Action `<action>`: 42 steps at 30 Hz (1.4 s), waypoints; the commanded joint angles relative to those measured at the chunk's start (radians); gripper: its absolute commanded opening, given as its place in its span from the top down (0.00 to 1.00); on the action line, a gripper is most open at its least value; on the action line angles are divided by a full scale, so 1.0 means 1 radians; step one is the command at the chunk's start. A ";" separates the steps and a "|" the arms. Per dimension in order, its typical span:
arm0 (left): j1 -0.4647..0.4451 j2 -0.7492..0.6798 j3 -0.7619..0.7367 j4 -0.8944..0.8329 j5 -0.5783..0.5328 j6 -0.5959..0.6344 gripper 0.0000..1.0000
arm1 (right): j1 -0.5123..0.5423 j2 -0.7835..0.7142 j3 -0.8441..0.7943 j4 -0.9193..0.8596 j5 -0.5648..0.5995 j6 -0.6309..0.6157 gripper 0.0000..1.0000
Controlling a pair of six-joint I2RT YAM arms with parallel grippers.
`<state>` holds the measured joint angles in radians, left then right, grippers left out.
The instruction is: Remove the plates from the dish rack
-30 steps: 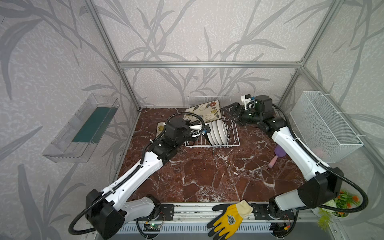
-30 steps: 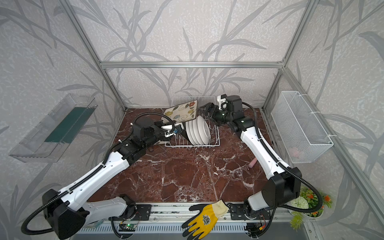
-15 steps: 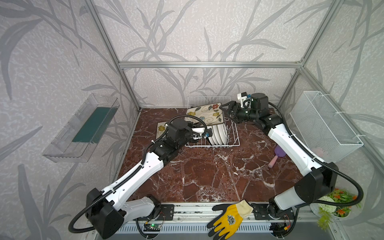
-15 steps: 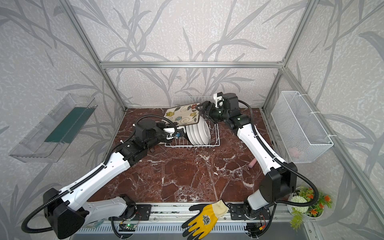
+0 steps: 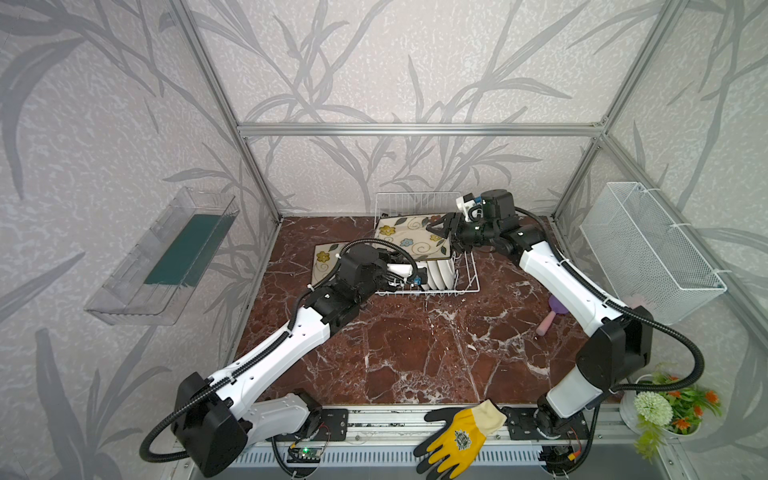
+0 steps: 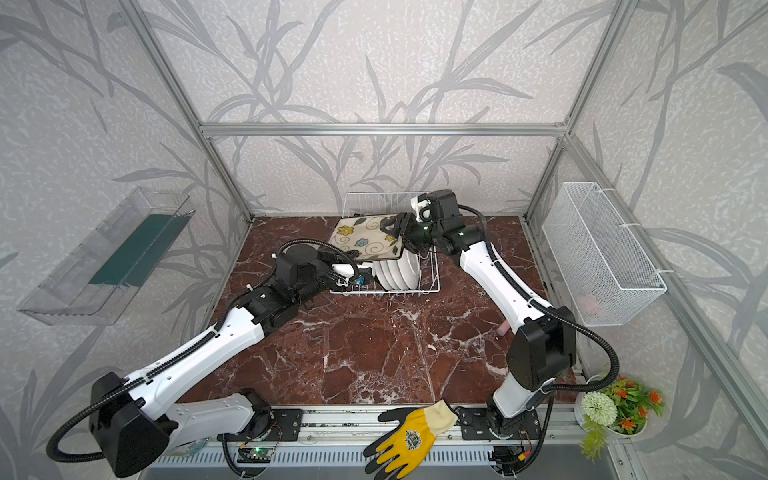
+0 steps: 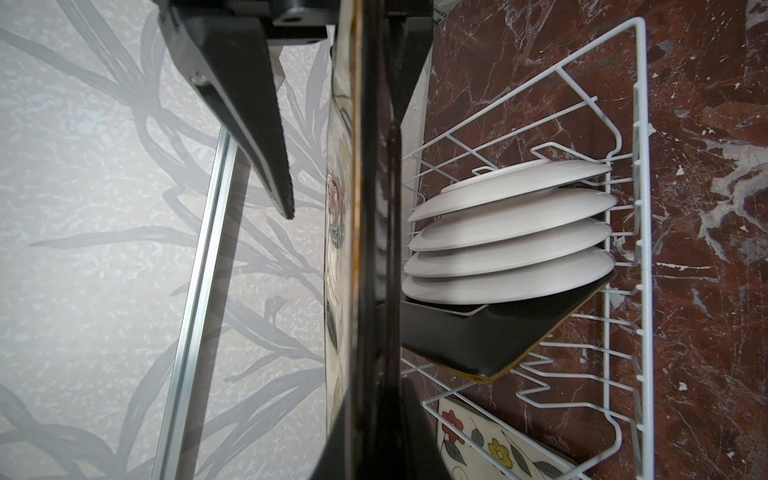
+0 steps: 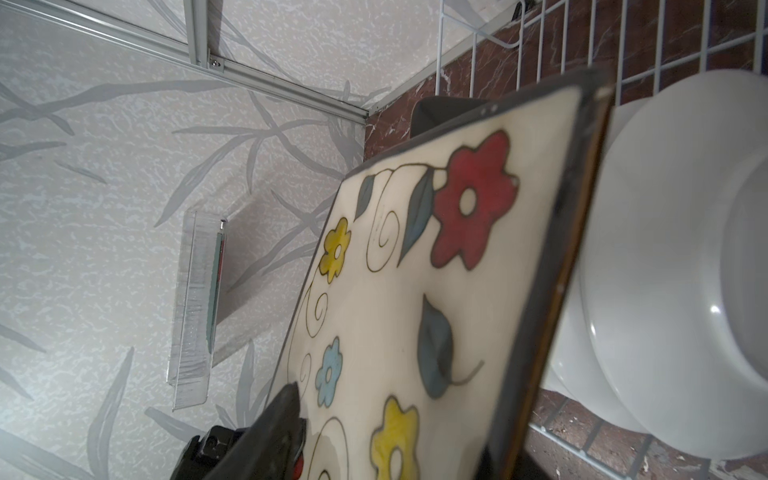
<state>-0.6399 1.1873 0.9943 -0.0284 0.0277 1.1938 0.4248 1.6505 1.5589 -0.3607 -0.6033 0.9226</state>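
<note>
Marble table point(image 5: 415, 353): the set-down spot lies on the near side of both claws
Left arm: stretched forward and low, wrist at the rack's left end
Left claw point(image 7: 349, 166): nipped tight on the near edge of the square plate point(image 5: 409, 237), which sits edge-on between its jaws
Rack point(image 5: 471, 276): just beneath, with round plates point(image 5: 438, 274) upright in it
Plate axis: tilted, flowered face up, spanning claw to claw
Right claw point(image 5: 445, 227): straddles the far right edge; it is not clamped yet

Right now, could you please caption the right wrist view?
Right gripper finger beside a flowered square plate; round white plates stand in the dish rack beyond.
</note>
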 commanded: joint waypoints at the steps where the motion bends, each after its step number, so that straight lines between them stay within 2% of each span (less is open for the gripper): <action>1: -0.005 -0.032 0.023 0.272 -0.002 0.059 1.00 | 0.008 0.001 0.031 -0.023 -0.026 -0.017 0.44; 13: -0.007 -0.053 0.008 0.257 0.018 0.033 1.00 | 0.008 0.015 0.032 -0.014 -0.043 -0.011 0.74; 21: -0.006 -0.039 -0.002 0.285 0.003 -0.011 1.00 | 0.003 -0.005 0.004 0.044 -0.048 0.013 0.86; 23: -0.006 -0.035 -0.032 0.369 -0.003 -0.015 0.95 | 0.000 -0.007 -0.003 0.065 -0.053 0.022 0.88; 27: -0.005 -0.037 -0.028 0.349 -0.012 -0.037 0.84 | -0.009 -0.022 -0.037 0.130 -0.068 0.056 1.00; 30: -0.005 -0.035 -0.036 0.350 -0.017 -0.039 0.74 | -0.020 -0.035 -0.067 0.187 -0.081 0.089 1.00; 37: -0.003 -0.036 -0.044 0.342 -0.037 -0.066 0.37 | -0.038 -0.060 -0.079 0.216 -0.076 0.100 1.00; 42: -0.001 -0.052 -0.049 0.306 -0.038 -0.121 0.23 | -0.057 -0.085 -0.105 0.276 -0.076 0.134 1.00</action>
<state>-0.6407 1.1858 0.9222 0.1543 -0.0029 1.1160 0.3840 1.6356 1.4574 -0.2188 -0.6617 1.0615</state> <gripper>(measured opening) 0.758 0.140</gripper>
